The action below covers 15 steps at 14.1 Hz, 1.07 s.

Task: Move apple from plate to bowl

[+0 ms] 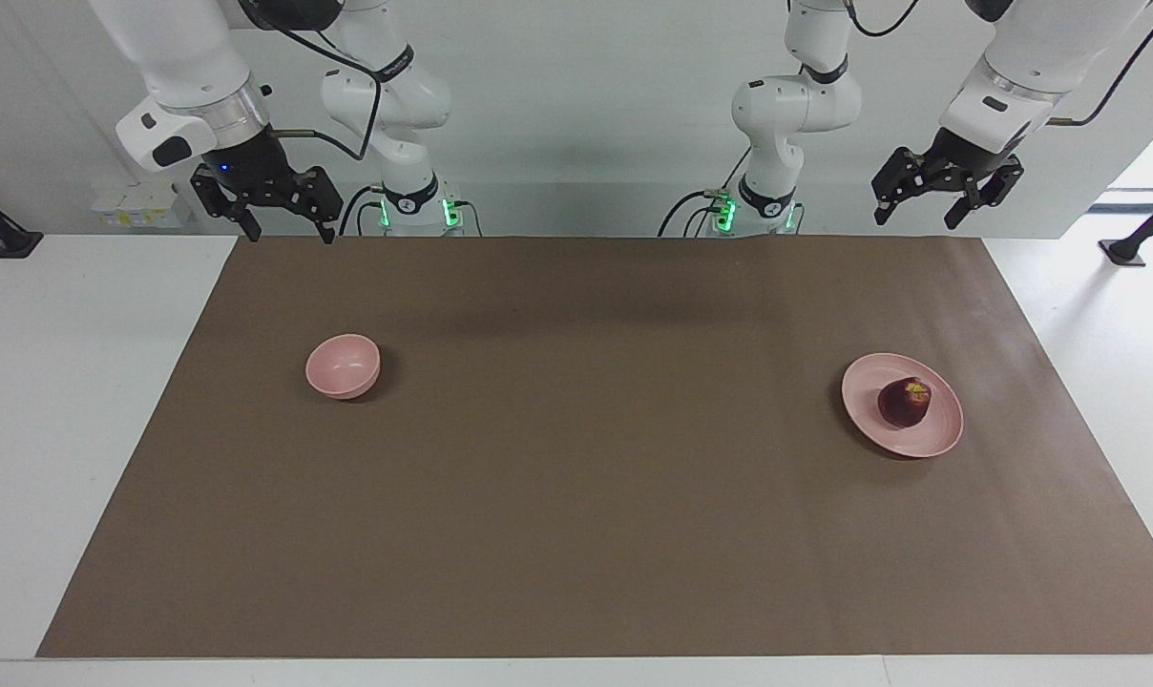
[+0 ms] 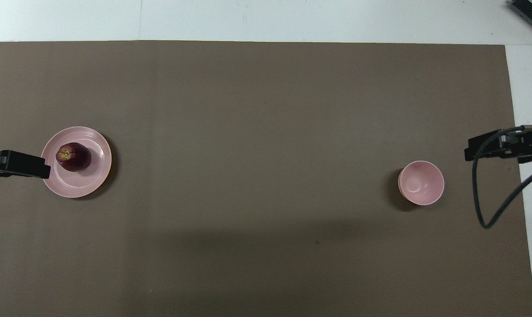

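One apple [image 1: 904, 402] is sitting on one plate [image 1: 939, 434]; one bowl [image 1: 343, 365] is standing on one mat [image 1: 596, 477]; two grippers are hanging.

A dark red apple [image 2: 73, 157] sits on a flat pink plate [image 2: 86, 182], toward the left arm's end of the brown surface [image 2: 257, 132]. The yellow patch by its stem faces up. A black part of the left gripper [image 2: 15, 164] pokes in from the edge and covers the plate's rim. A small deep pink bowl [image 2: 421, 182] stands well apart, toward the right arm's end, with nothing inside. The right gripper [image 2: 497, 147] shows near the bowl, with a black cable [image 2: 477, 193] looping beside it.
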Each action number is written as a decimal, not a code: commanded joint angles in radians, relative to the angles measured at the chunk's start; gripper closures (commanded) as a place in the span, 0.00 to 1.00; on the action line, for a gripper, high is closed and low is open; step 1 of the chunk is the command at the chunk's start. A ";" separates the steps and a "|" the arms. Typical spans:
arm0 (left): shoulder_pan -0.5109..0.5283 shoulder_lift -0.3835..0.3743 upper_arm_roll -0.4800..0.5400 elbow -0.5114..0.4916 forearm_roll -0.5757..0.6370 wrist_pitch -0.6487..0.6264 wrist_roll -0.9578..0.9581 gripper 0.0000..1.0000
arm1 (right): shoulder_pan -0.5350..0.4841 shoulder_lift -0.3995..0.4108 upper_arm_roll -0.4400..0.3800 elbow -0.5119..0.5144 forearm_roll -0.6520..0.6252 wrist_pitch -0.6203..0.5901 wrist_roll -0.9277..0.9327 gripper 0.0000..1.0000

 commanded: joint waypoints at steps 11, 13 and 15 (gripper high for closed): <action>0.054 -0.031 0.004 -0.154 -0.010 0.245 0.011 0.00 | 0.001 -0.072 0.000 -0.081 0.047 -0.006 -0.024 0.00; 0.073 -0.025 0.004 -0.188 -0.010 0.299 0.014 0.00 | 0.000 -0.088 0.000 -0.101 0.047 0.000 -0.018 0.00; 0.094 0.010 0.004 -0.200 -0.010 0.331 0.014 0.00 | 0.009 -0.089 0.001 -0.113 0.050 0.008 -0.005 0.00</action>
